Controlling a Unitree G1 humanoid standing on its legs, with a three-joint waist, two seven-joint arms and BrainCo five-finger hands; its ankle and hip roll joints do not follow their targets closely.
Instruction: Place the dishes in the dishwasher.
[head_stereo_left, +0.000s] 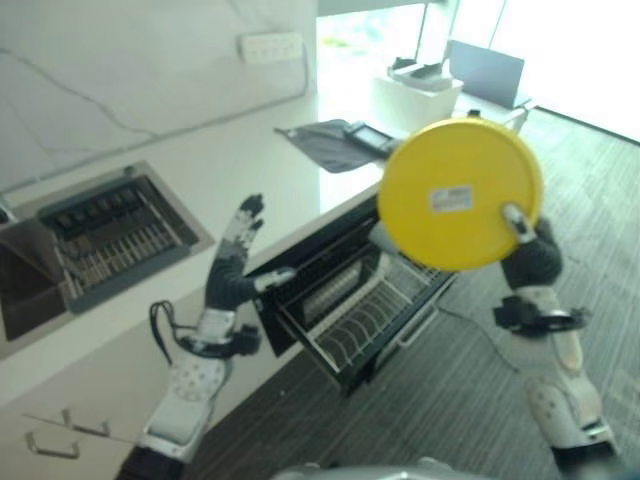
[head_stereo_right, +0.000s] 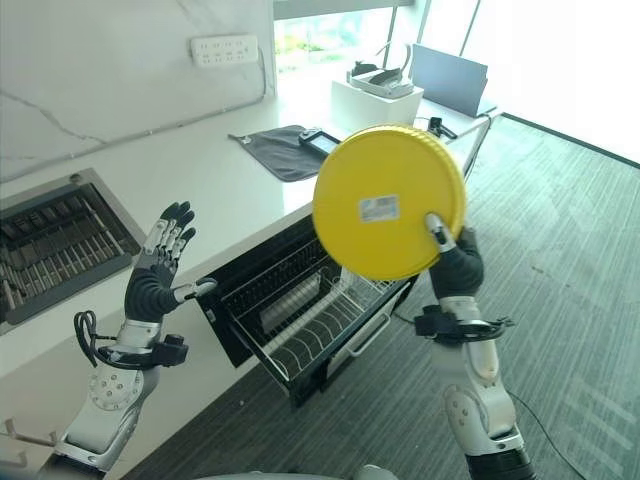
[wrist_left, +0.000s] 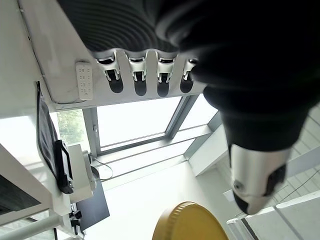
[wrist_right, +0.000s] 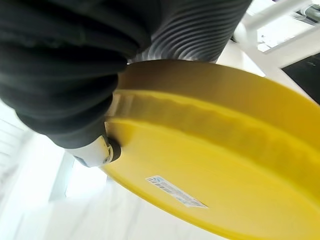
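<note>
The right hand (head_stereo_right: 455, 262) holds a yellow plate (head_stereo_right: 388, 200) up in the air, gripping it at the lower right edge, with the thumb (head_stereo_right: 435, 228) pressed on the underside that faces the camera and the other fingers hidden behind the plate, presumably curled against its far face. The plate is tilted nearly upright, its base with a small white label (head_stereo_right: 379, 208) turned toward the head camera, and it hangs above the open dishwasher (head_stereo_right: 300, 300), well clear of it. The dishwasher's drawer is pulled out from under the desk (head_stereo_right: 215, 190), and its wire rack (head_stereo_right: 315, 325) shows rows of prongs with a grey object partly visible among them. The left hand (head_stereo_right: 160, 265) is raised beside the drawer's left corner, fingers straight and spread, palm turned toward the desk, holding nothing. On the desk, a sink (head_stereo_left: 100, 235) with a ribbed rack inside sits to the left, and a dark cloth (head_stereo_right: 280, 150) lies farther back with a small dark device (head_stereo_right: 322, 141) on its right edge. A white socket strip (head_stereo_right: 223, 48) is fixed to the marble wall above. Beyond the desk stands a white box (head_stereo_right: 372, 95) with something dark on top, too blurred to identify.
</note>
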